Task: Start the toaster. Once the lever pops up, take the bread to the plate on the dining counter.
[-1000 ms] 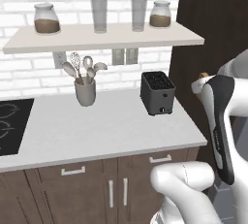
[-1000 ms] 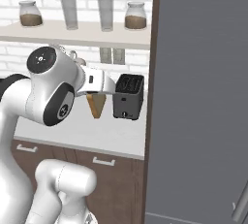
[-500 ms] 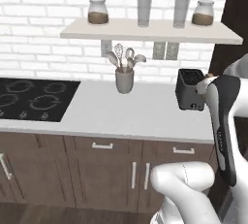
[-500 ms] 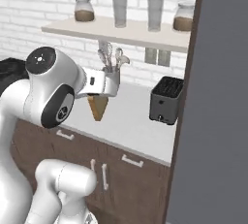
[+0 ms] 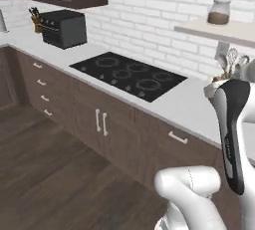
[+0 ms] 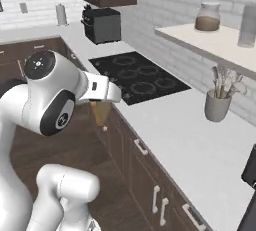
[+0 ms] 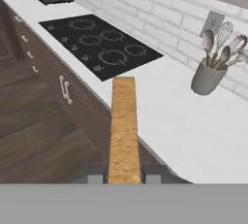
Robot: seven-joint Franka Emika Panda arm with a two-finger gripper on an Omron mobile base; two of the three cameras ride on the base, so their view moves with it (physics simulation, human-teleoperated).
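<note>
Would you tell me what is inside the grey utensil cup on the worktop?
The utensil cup holds several metal utensils, including a whisk and spoons. Their handles and the cup's bottom are hidden by its wall.

Arm folded high and close to the base, hand pointing down, fingers clamped on the bread slice, edge-on between them.

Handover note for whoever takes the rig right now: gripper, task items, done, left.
Gripper: shut on the bread, the slice held edge-on out in front of the hand; it also shows under the wrist in the right base view.
Around the rig: white worktop with black hob and utensil cup.
Done: bread is out of the toaster and in hand.
Left: drive to the dining counter and set the bread on the plate.
</note>
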